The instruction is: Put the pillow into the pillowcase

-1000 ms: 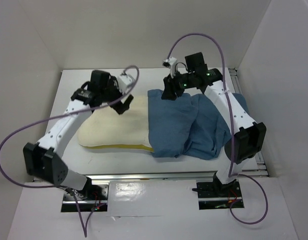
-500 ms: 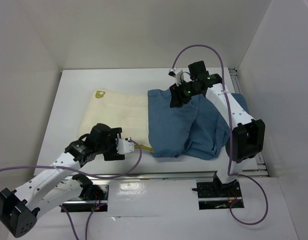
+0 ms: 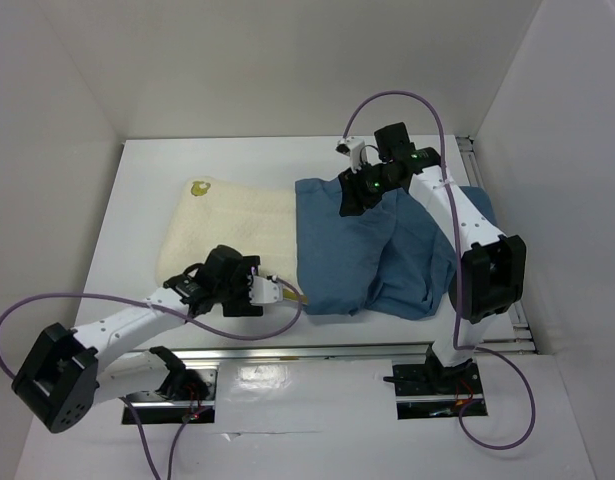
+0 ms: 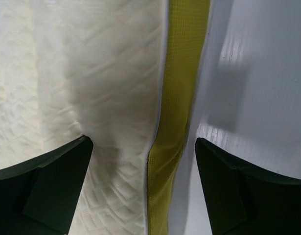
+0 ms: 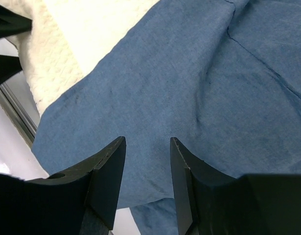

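The left tool [image 3: 277,292] is released, its jaws spread as wide as they go, and it sits low at the pillow [image 3: 232,225]'s near edge. In the wrist view the yellow band [image 4: 182,73] runs straight up between the jaws. The cream face is under one finger and bare bench [image 4: 258,73] under the other. Nothing is pinched yet.

The right tool [image 5: 148,147] is also released, with its jaws about half apart. It hovers over the pillowcase [image 3: 377,250], and the blue cloth shows flat through the gap rather than caught in it. The case spreads below and ahead of this tool. Its edge lies across the pillow end nearest it, where cream shows just past the blue. Whether that end is already inside the case or only under it cannot be told.

The step in hand looks like taking hold: the left tool on the pillow's banded edge, the right tool on the case opening. Most of the pillow lies outside the case, so the insertion itself appears barely begun.

Next, the left tool probably needs to settle lower and clench on the band, catching enough of the soft edge that it will not slip. The right tool should pinch only the upper layer of cloth and lift it, so the mouth gapes. The pillow can then be pushed towards the right tool.
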You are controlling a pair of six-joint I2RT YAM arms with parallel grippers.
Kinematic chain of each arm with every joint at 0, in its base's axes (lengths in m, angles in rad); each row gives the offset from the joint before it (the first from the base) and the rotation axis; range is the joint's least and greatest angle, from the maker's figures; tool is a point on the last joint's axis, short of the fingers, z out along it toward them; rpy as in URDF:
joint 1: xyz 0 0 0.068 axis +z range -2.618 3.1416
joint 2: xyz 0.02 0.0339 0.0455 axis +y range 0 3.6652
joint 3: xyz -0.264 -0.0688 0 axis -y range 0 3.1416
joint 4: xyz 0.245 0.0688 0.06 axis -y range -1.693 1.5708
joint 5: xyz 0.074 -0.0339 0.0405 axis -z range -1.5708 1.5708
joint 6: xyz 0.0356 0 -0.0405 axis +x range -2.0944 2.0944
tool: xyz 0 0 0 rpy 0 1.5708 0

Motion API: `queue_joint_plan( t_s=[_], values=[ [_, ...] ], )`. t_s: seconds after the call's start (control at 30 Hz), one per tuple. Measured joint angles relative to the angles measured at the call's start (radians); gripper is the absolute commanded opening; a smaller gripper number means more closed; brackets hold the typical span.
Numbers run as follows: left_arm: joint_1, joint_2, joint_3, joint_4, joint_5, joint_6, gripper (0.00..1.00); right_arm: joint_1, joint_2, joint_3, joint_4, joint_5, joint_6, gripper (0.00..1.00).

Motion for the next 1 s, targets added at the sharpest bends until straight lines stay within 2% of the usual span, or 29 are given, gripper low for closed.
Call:
queue_joint_plan(
  t_s=[0.07, 0.13, 0.17, 0.27, 0.3, 0.47, 0.57, 0.77, 0.87, 1.0],
  values=[
    [-0.024, 0.051, -0.008, 0.052, -0.028, -0.002, 0.97, 0.0, 0.0, 0.0, -0.001, 0.001, 0.0, 0.49],
    [-0.047, 0.109, -0.009, 0.102, -0.057, -0.005, 0.83, 0.0, 0.0, 0.0, -0.002, 0.005, 0.0, 0.49],
    [-0.055, 0.134, -0.008, 0.127, -0.071, -0.009, 0.62, 0.0, 0.0, 0.0, -0.003, 0.007, 0.0, 0.49],
    [-0.066, 0.189, 0.011, 0.174, -0.106, -0.03, 0.25, 0.0, 0.0, 0.0, -0.005, 0.013, 0.0, 0.49],
    [-0.067, 0.214, 0.032, 0.18, -0.114, -0.039, 0.01, 0.0, 0.0, 0.0, -0.006, 0.016, 0.0, 0.49],
    [-0.058, 0.322, 0.155, 0.153, -0.11, -0.111, 0.0, -0.005, 0.0, 0.0, -0.011, 0.023, 0.0, 0.48],
    [-0.002, 0.365, 0.287, 0.021, -0.016, -0.179, 0.0, -0.006, -0.006, 0.0, -0.016, 0.026, 0.001, 0.47],
    [0.167, 0.598, 0.807, -0.346, 0.307, -0.388, 0.0, -0.006, -0.125, -0.059, 0.002, 0.042, 0.021, 0.49],
    [0.233, 0.706, 1.053, -0.454, 0.454, -0.486, 0.0, -0.006, -0.2, -0.064, 0.024, 0.044, 0.036, 0.49],
    [0.294, 0.829, 1.279, -0.574, 0.597, -0.589, 0.0, -0.006, -0.266, -0.058, 0.077, 0.048, 0.061, 0.5]
  ],
)
